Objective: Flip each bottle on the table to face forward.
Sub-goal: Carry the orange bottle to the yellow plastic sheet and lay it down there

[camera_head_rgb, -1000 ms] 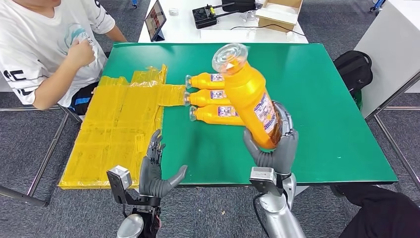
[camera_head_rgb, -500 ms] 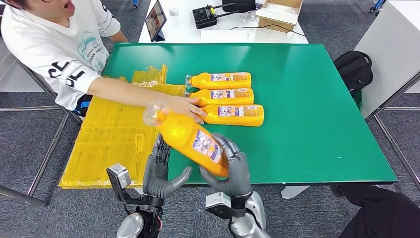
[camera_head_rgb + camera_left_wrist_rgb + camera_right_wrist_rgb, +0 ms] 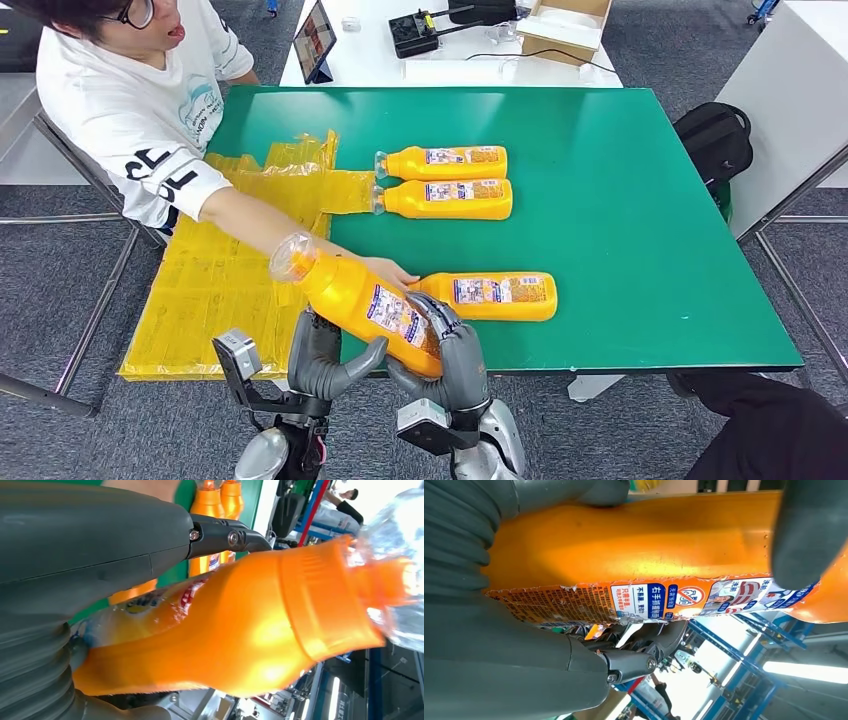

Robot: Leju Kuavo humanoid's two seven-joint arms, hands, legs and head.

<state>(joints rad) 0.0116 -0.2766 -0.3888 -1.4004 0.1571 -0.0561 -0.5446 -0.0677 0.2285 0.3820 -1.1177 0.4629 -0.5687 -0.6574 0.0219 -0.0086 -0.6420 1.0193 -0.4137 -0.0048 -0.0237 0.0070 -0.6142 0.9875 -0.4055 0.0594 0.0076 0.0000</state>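
1. Bottle (image 3: 360, 298) in the air over the near edge of the green worktop (image 3: 640, 200), tilted, its clear cap end up and toward the robot's left; the right robot hand (image 3: 452, 350) is clamped around its lower body, fingers wrapped over the label.
2. The left robot hand (image 3: 318, 350) sits just under the bottle's middle, fingers apart and thumb out. It seems placed to steady or receive the bottle; whether it touches, I cannot tell.
3. The grip low on the body probably leaves the neck free to swing, which would suit turning the bottle before laying it down.
4. A person's hand (image 3: 392, 272) reaches across the worktop to a third bottle (image 3: 495, 296), which lies on its side near the front edge with its label up, just beside the held one.
5. Two more bottles (image 3: 445, 180) lie side by side further back, caps toward the yellow plastic sheets (image 3: 230, 260), labels up, so they look already done.
6. The crowding around the held bottle risks a knock against the person's hand.
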